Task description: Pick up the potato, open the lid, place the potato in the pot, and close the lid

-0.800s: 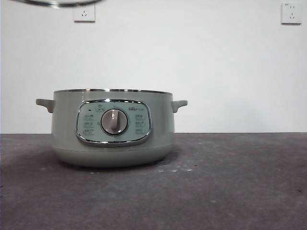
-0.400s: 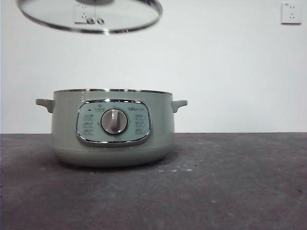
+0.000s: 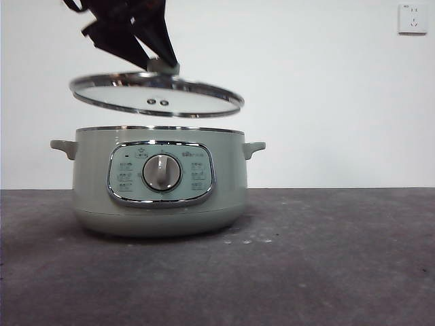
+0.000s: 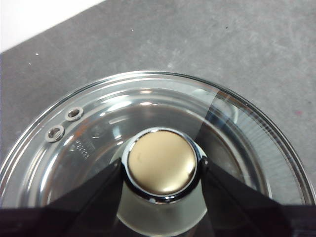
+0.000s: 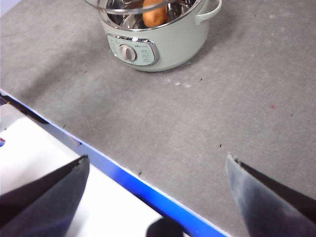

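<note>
The glass lid (image 3: 156,96) hangs slightly tilted a short way above the pale green pot (image 3: 160,183), not touching its rim. My left gripper (image 3: 162,66) comes down from above and is shut on the lid's round knob (image 4: 160,163), with one black jaw on each side of it. Inside the pot (image 5: 163,47) lies the orange-brown potato (image 5: 154,12), seen in the right wrist view. My right gripper (image 5: 158,168) is open and holds nothing, far from the pot over the table's front edge.
The pot stands on a dark grey table (image 3: 326,258) before a white wall with a socket (image 3: 412,18). A blue strip (image 5: 123,178) marks the table's front edge, with a white floor beyond it.
The lid has come down from the top of the front view to just above the pot's rim, and the left arm holding it now shows.
</note>
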`<state>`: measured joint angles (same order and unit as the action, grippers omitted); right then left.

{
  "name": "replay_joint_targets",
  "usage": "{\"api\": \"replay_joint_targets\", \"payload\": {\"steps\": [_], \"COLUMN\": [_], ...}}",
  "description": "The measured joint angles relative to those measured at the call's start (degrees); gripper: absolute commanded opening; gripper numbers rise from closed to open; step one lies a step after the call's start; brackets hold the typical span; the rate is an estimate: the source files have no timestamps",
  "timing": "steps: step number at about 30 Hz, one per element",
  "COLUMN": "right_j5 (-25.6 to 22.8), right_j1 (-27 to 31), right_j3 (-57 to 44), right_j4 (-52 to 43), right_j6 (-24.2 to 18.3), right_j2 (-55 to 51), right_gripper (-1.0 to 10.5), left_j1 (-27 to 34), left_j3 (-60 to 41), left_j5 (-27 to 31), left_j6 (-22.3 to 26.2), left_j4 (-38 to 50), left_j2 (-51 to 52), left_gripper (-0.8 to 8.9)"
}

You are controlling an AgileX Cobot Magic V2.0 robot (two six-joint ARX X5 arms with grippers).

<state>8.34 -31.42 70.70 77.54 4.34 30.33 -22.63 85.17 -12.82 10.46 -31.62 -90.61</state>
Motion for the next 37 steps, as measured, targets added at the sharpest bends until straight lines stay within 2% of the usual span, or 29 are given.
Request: {"api": "replay_joint_targets", "payload": {"steps": [9,37], "right_j5": [-0.44,-1.09], "right_j1": [0.0,0.0], "right_j3": [-0.11,-0.11], "right_j4": [0.0,0.0], "right_j6": [0.7,0.85], "right_j2": [-0.04,-0.04], "right_gripper": [4.7,4.7], "left_j1": [0.0,0.07], "left_j3": [0.0,0.0], "left_j5": [0.79,1.27], "left_j6": [0.04,0.9], "left_j4": [0.85,-0.66], "left_j2": [-3.3,-5.07], "left_gripper": [-0.06,-0.07]}}
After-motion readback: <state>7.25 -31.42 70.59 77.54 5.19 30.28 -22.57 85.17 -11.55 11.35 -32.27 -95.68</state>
